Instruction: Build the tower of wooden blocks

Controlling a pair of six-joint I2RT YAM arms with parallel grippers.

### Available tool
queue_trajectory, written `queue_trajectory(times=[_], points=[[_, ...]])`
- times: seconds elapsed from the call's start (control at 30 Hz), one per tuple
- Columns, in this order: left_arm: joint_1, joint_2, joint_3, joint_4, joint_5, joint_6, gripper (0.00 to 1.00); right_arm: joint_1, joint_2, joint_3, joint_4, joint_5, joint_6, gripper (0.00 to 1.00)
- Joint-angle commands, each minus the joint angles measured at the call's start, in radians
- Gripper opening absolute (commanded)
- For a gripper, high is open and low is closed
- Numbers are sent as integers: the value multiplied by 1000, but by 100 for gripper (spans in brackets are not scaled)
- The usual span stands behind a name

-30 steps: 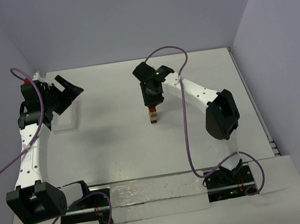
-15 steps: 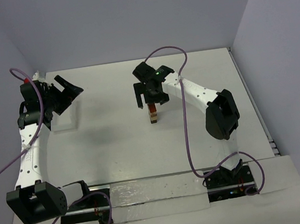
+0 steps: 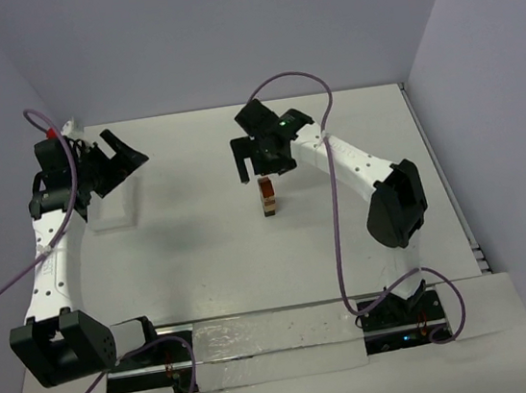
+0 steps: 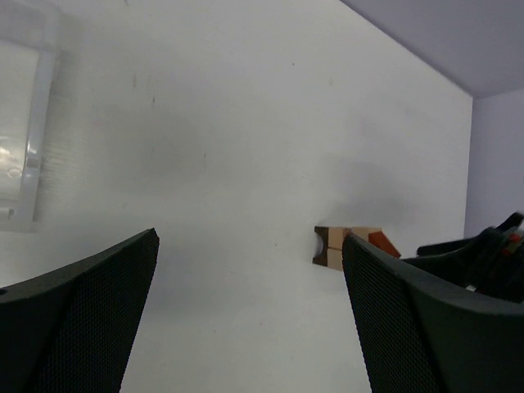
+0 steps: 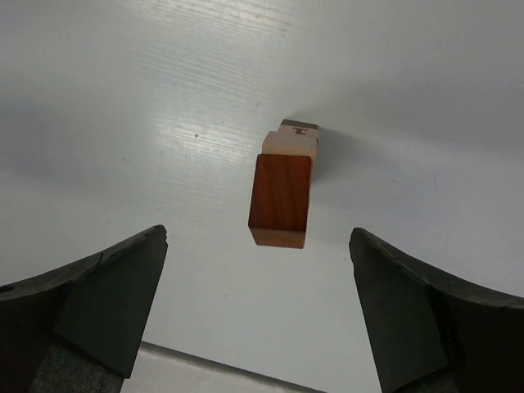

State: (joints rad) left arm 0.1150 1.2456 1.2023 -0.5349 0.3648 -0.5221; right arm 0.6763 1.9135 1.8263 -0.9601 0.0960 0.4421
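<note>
1. Looks like the let-go step to me. The wood block tower (image 3: 267, 199) stands on its own around mid-worktop (image 3: 203, 253), with a reddish piece on top.
2. The right pincer (image 3: 261, 168) hangs right over it, pointing down, jaws spread wide and holding nothing.
3. I'd guess the next move is a straight lift, without brushing the stack.
4. The left pincer (image 3: 124, 157) is open and empty, well off at 10 o'clock near a clear box (image 3: 115, 216).

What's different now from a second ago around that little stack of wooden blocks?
The right claw, which was clamped on the top of the small tan and reddish-brown wood block tower, opened, let go and lifted away. The tower stands where it was; the left claw stayed open.
</note>
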Motion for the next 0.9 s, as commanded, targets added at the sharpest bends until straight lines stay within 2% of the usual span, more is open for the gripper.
queue_trajectory(times=[0.0,0.1,0.13,0.2,0.3,0.43,0.67,0.87], points=[[8,42,102,-63,150,241,99,-74,-209,16,67,2,-96,100],[6,74,109,-100,166,331,99,-200,-301,-56,90,-57,-112,100],[8,86,108,-114,160,347,99,-201,-324,-77,99,-64,-118,100],[7,124,106,-142,145,382,99,-329,-383,-152,136,-70,-133,100],[6,151,99,-145,122,416,99,-441,-458,-247,181,-90,-166,100],[-9,145,61,-101,42,468,99,-554,-580,-516,315,-32,-232,100],[-50,88,-23,-5,-100,499,99,-590,-733,-767,435,31,-254,100],[-106,14,-119,50,-182,511,99,-590,-812,-843,463,25,-247,100]])
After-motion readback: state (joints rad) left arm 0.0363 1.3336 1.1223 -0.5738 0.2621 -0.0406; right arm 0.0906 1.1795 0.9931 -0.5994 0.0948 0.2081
